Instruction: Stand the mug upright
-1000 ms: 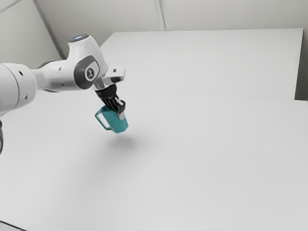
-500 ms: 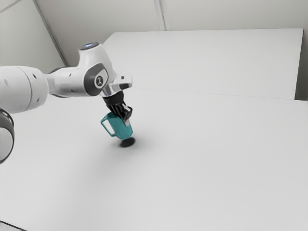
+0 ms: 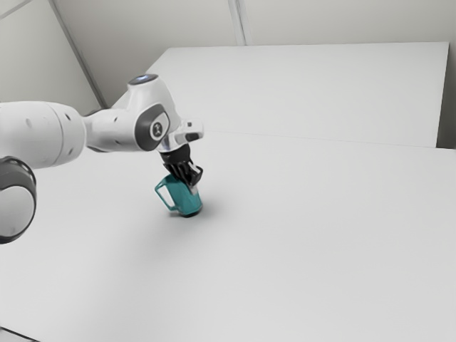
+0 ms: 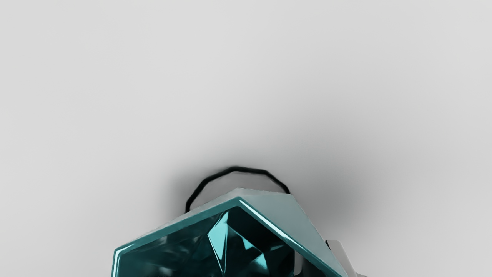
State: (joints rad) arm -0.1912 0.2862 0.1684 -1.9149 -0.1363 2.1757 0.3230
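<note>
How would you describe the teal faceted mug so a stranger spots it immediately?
On the broad white table, follow the white robot arm to its black two-finger gripper. Gripped there, tilted, is the faceted mug; teal colour and an angular handle distinguish it from arm and gripper.

Extended from the exterior view's left, bent at the wrist (image 3: 152, 128), tilting black gripper (image 3: 191, 187) downward; clamping with 2 fingers (image 4: 339, 256)
</note>
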